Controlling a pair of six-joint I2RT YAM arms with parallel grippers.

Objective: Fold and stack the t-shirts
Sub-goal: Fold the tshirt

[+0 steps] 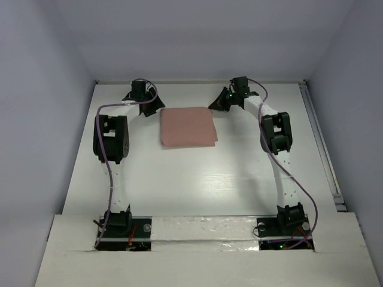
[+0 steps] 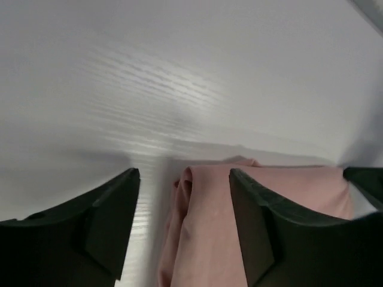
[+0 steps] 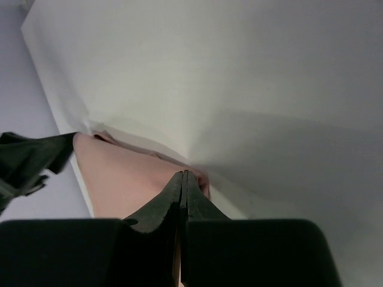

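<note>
- Top external view: the t-shirt [image 1: 188, 127] lies as a flat pink square on the counter [image 1: 197, 179], toward the counter's far edge and about midway across its width.
- The left arm [image 1: 111, 140] reaches to the counter's far left part, and its jaws sit at the shirt's far left corner. The left wrist view shows them released and parted, with the rolled, folded edge lying in the gap and nothing pinched.
- The right arm [image 1: 276, 134] reaches to the counter's far right part, with its jaws at the shirt's other far corner. The right wrist view shows them clenched tight, tips at the pink corner. Whether a ply is caught between them, I cannot tell.
- Handling call: this looks like light, soft, limp cotton with no stiffness. Lift one corner alone and the layers will likely sag and the fold slide open.
- Best hold, I'd say: pinch through all layers at the thick folded edge, both far corners together, and keep it low over the counter. A single-ply grab risks undoing the square.
</note>
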